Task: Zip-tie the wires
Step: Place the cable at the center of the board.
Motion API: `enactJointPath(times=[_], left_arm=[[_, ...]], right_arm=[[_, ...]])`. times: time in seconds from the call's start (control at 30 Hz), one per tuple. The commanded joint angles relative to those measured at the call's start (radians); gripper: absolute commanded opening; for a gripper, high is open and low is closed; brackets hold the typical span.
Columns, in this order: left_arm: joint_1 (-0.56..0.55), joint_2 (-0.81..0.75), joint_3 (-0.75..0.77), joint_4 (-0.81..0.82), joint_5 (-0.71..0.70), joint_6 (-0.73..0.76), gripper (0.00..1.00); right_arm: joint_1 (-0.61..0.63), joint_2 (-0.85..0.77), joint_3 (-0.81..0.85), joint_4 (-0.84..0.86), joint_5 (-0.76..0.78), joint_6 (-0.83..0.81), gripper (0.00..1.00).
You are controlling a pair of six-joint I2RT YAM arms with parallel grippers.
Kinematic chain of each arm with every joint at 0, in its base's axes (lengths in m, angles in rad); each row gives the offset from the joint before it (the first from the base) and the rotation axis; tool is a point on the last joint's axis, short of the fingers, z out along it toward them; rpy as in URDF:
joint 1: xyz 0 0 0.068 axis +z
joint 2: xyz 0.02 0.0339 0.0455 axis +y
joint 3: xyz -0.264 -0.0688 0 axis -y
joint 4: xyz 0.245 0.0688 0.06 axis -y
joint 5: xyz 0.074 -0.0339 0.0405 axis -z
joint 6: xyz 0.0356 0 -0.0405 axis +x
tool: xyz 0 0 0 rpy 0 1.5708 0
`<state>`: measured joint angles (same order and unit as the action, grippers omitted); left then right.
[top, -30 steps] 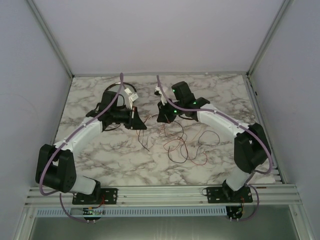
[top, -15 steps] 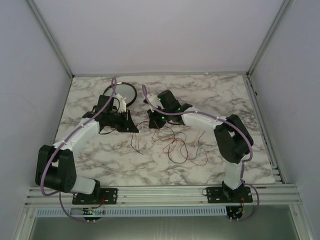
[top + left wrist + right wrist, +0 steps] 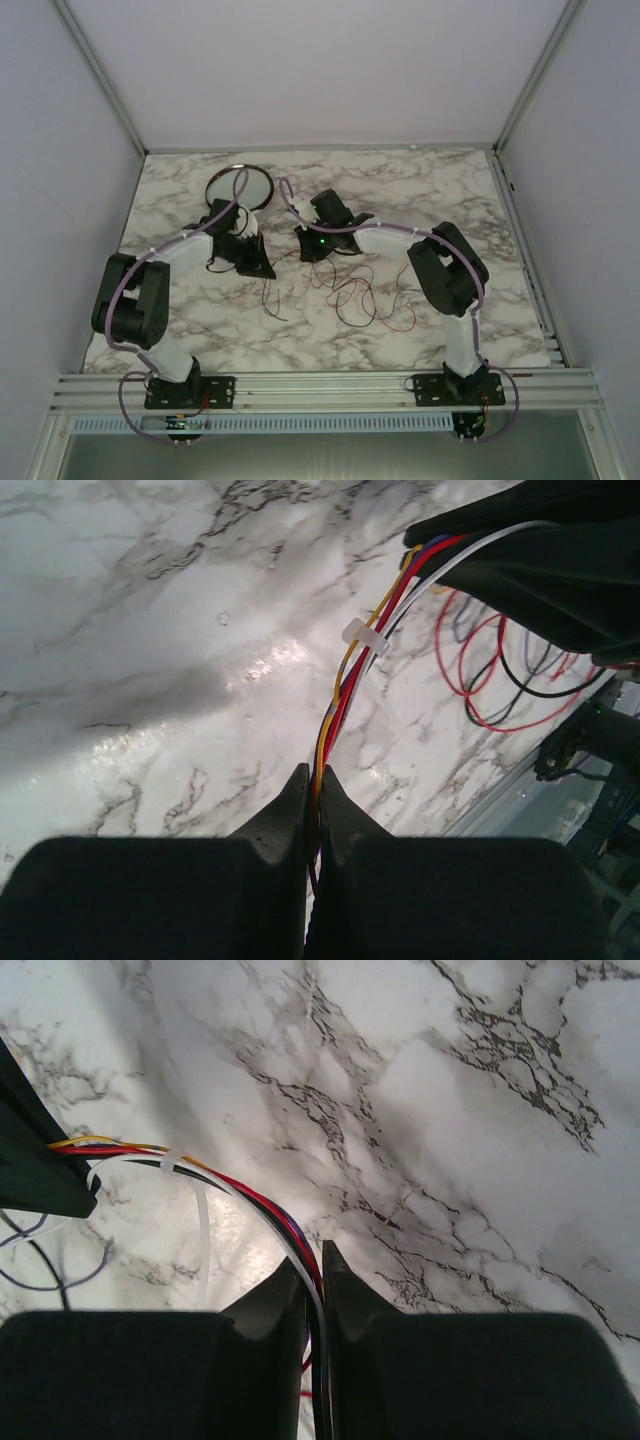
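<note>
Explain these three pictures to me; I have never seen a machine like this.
Two robot arms stand on a marble table. The overhead picture looks down from behind them; the other two come from a camera on each wrist, looking past its own fingers. The left gripper and the right gripper each pinch the same bunch of coloured wires, with a white zip tie around it between them. The wires' loose ends curl on the table; a round dish sits at the back.

Left arm (image 3: 175, 255) and right arm (image 3: 390, 238): white links, black joints, looping lilac cables (image 3: 287, 197); left hand (image 3: 312, 780) and right hand (image 3: 312, 1255) black.
</note>
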<state>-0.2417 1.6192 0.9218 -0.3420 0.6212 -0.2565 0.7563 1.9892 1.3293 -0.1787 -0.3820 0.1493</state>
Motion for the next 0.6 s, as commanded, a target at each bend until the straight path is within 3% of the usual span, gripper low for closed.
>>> enactJointPath(times=[0.0,0.27,0.47,0.57], left_arm=[[0.007,0.058,0.024,-0.006,-0.016,0.017,0.00],[0.010,0.163,0.063,-0.003,-0.020,0.037,0.00],[0.010,0.205,0.083,-0.004,-0.052,0.037,0.00],[0.010,0.216,0.087,-0.014,-0.072,0.043,0.07]], right_arm=[[-0.005,0.030,0.041,0.037,0.072,0.022,0.10],[-0.024,0.066,0.051,0.036,0.118,-0.001,0.18],[-0.035,0.070,0.048,0.033,0.146,-0.028,0.29],[-0.038,0.071,0.050,0.026,0.163,-0.047,0.37]])
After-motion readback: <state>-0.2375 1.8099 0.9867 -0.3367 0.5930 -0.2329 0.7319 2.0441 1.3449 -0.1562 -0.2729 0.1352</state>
